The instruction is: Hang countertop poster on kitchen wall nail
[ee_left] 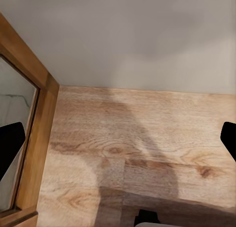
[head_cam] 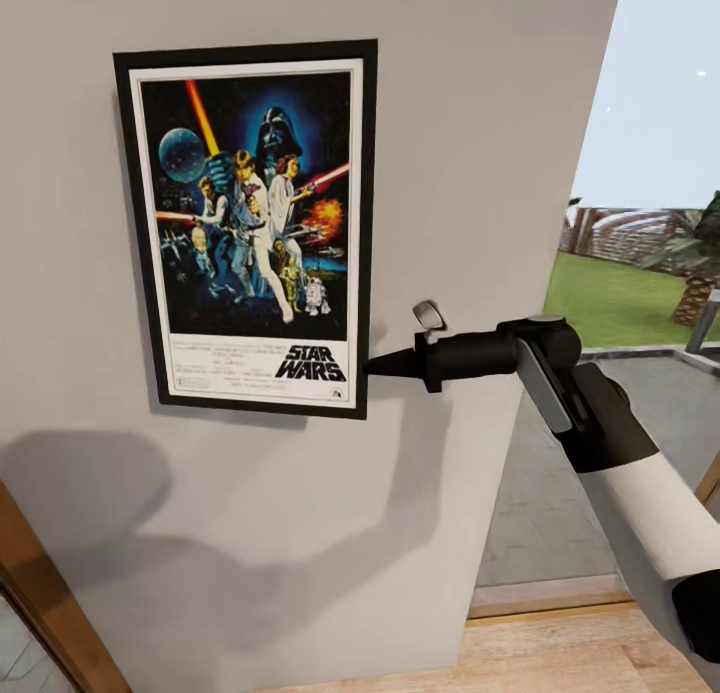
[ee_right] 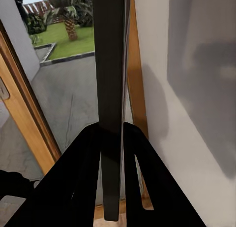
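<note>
The poster (head_cam: pixel 250 223), black-framed with a white border and the "STAR WARS" title at its bottom, lies flat and upright against the grey wall (head_cam: pixel 480 173). My right gripper (head_cam: pixel 372 365) reaches in from the right and is shut on the frame's lower right edge. In the right wrist view the poster (ee_right: pixel 110 65) appears edge-on, clamped between the two dark fingers (ee_right: pixel 81 163) beside the wall. Any nail is hidden behind the poster. My left gripper (ee_left: pixel 118 141) is open, pointing down at the wooden floor (ee_left: pixel 147 138). The kitchen countertop is out of view.
A wood-framed glass panel (head_cam: pixel 40 593) stands at the lower left, close to the left gripper (ee_left: pixel 34 138). To the right of the wall an opening (head_cam: pixel 640 273) looks out on paving, lawn and palms. Wood flooring runs along the wall's foot.
</note>
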Controlling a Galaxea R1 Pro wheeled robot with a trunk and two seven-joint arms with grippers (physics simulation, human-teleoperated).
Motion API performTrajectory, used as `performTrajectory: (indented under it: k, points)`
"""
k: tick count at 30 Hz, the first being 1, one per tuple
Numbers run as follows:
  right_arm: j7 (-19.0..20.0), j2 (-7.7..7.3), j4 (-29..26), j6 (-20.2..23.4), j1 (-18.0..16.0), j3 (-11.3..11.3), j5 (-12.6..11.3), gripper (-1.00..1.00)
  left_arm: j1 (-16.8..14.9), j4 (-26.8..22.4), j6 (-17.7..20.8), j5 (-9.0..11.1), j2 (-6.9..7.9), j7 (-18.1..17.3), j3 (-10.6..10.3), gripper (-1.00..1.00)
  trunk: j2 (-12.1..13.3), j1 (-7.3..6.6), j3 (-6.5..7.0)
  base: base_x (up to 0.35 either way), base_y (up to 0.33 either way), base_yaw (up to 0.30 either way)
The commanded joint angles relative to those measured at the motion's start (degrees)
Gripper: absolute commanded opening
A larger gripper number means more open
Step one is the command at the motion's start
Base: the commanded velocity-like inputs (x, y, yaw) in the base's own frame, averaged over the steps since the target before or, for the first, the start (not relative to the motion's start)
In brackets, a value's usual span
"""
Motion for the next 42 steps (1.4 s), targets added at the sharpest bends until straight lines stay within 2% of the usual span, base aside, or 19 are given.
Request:
performTrajectory:
  k: [1,17,42]
  points:
    - [-0.02,-0.05,0.01,0.46,-0.01,0.09,-0.39,-1.0,0.02,-0.03,-0.08,0.02,-0.03,-0.42,0.21,1.0,-0.03,0.02,-0.01,0.0,0.0,0.0]
    - [-0.03,-0.05,-0.07,0.46,0.04,0.78,-0.37,-1.0,0.02,-0.03,-0.08,0.02,-0.03,-0.45,0.21,1.0,-0.03,0.02,-0.01,0.0,0.002,0.0]
    - [-0.03,-0.05,-0.09,0.46,0.04,0.79,-0.33,-1.0,0.02,-0.03,-0.09,0.02,-0.03,-0.49,0.21,1.0,-0.03,0.02,-0.01,0.0,0.061,0.0]
